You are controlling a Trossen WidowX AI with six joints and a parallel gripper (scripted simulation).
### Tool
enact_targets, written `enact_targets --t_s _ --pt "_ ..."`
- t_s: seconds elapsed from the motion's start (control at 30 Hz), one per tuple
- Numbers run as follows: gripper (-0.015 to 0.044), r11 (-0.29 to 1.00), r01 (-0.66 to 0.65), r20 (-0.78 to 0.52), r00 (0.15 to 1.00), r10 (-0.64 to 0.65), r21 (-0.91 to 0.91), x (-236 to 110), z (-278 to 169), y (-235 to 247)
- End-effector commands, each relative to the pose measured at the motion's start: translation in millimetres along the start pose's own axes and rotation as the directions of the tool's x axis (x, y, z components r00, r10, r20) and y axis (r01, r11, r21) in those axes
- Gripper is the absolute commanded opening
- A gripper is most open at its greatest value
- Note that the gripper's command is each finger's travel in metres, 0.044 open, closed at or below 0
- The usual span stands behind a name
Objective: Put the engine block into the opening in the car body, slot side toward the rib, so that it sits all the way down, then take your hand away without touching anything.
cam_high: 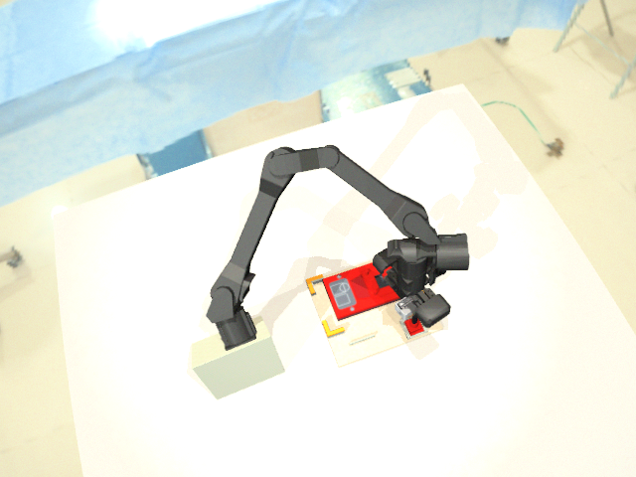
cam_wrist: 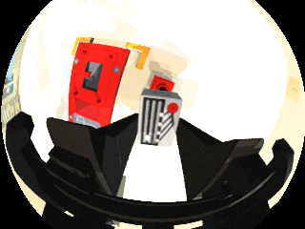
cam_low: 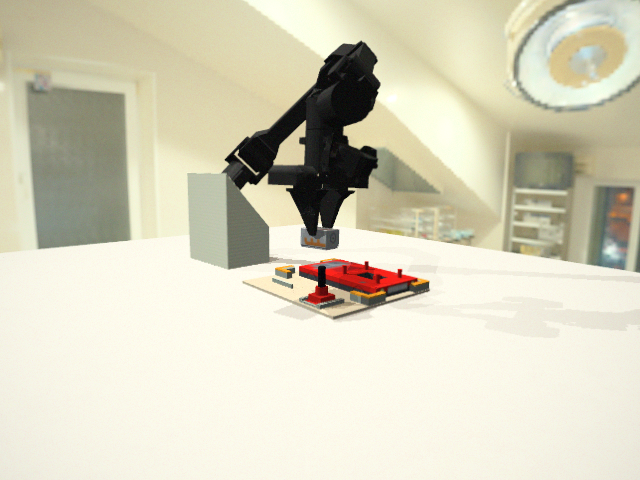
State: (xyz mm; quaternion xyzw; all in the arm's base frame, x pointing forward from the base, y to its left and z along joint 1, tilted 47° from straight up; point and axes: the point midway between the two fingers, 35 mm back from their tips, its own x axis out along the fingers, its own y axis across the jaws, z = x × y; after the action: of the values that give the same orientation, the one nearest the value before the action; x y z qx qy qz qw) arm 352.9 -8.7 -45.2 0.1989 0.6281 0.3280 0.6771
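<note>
My gripper (cam_high: 410, 303) (cam_low: 317, 230) (cam_wrist: 158, 120) is shut on the engine block (cam_high: 403, 308) (cam_low: 320, 238) (cam_wrist: 159, 116), a small grey block with dark slots and a red dot on its face. It hangs in the air well above the beige board (cam_high: 359, 353) (cam_low: 258, 282). The red car body (cam_high: 366, 298) (cam_low: 341, 273) (cam_wrist: 84, 92) lies flat on the board, with its dark opening (cam_low: 368, 276) (cam_wrist: 95, 75) uncovered. The block is off to one side of the opening, roughly over the red-based black post (cam_high: 413, 327) (cam_low: 321, 286) (cam_wrist: 163, 84).
Orange corner brackets (cam_high: 314, 280) (cam_high: 332, 329) (cam_low: 285, 269) (cam_wrist: 140, 52) stand around the car body on the board. Small red pegs (cam_low: 399, 271) stick up from the car body. The arm's grey pedestal (cam_high: 236, 365) (cam_low: 223, 222) stands beside the board.
</note>
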Motion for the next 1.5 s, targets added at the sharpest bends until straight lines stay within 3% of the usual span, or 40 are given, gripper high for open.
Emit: enact_targets --t_s 0.0,1.3,1.47 --pt "0.0000 1.000 -0.002 0.005 1.000 0.002 0.019 2.1 4.8 11.5" --pt "0.0000 0.967 -0.052 0.008 0.999 0.052 0.247 37.8 30.5 118.7" --pt "0.0131 0.965 -0.052 0.008 0.999 0.052 0.258 38.0 30.5 118.5"
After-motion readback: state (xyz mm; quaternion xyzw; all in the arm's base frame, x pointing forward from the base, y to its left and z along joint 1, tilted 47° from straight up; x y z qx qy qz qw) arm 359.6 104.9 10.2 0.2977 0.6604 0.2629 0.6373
